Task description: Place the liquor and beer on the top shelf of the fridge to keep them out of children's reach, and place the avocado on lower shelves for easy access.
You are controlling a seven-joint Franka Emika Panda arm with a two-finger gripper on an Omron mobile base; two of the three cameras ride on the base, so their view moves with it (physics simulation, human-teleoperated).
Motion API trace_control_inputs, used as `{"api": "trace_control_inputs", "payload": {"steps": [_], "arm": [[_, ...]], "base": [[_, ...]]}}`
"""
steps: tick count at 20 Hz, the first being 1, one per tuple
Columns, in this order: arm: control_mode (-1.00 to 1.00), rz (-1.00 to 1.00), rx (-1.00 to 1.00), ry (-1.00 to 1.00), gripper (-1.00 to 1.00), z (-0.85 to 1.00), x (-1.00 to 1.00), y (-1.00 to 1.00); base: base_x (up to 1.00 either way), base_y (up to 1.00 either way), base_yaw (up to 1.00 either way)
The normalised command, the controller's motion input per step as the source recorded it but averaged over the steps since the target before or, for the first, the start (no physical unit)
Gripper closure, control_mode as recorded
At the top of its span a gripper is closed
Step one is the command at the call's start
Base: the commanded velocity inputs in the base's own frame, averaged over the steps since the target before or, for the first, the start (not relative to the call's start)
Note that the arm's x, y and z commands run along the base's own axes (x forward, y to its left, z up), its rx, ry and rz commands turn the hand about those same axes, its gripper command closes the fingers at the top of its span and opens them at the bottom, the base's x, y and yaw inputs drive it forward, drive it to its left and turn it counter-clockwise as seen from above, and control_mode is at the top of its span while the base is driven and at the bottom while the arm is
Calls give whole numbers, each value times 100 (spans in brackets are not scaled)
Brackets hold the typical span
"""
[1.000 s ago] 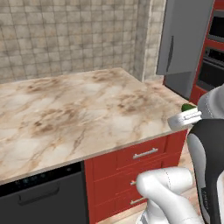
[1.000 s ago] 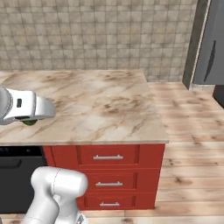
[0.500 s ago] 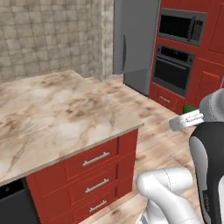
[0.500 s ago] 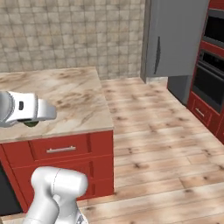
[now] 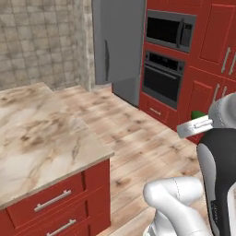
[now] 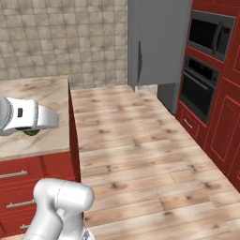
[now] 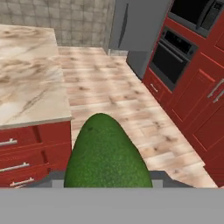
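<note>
The avocado (image 7: 105, 157), a dark-green bumpy oval, sits close in the hand view with my gripper shut on it; the fingertips are hidden behind it. A sliver of the avocado (image 5: 199, 114) pokes out above my gripper (image 5: 196, 123) at the right of the left base view, and the avocado (image 6: 32, 132) shows under the gripper (image 6: 35, 127) at the left of the right base view. The fridge (image 5: 120, 44) stands ahead against the tiled wall, its grey door (image 6: 157, 42) closed. The shelves are hidden behind that door. The liquor and beer are out of view.
A marble counter (image 5: 37, 138) with red drawers lies to my left. Red cabinets with a built-in oven (image 5: 161, 80) and a microwave (image 5: 168, 30) line the right wall. Wooden floor (image 6: 136, 140) runs between the counter and the fridge.
The whole picture has swung: the camera moved, so the counter has slid off to the left while the fridge and the ovens have come into view. The avocado stays in the gripper.
</note>
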Motion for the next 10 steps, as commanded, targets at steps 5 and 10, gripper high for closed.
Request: {"api": "trace_control_inputs", "payload": {"steps": [5,10], "arm": [[100,0,0,0,100,0,0,0],[100,0,0,0,100,0,0,0]], "base": [[100,-86,3],[100,-64,17]]}}
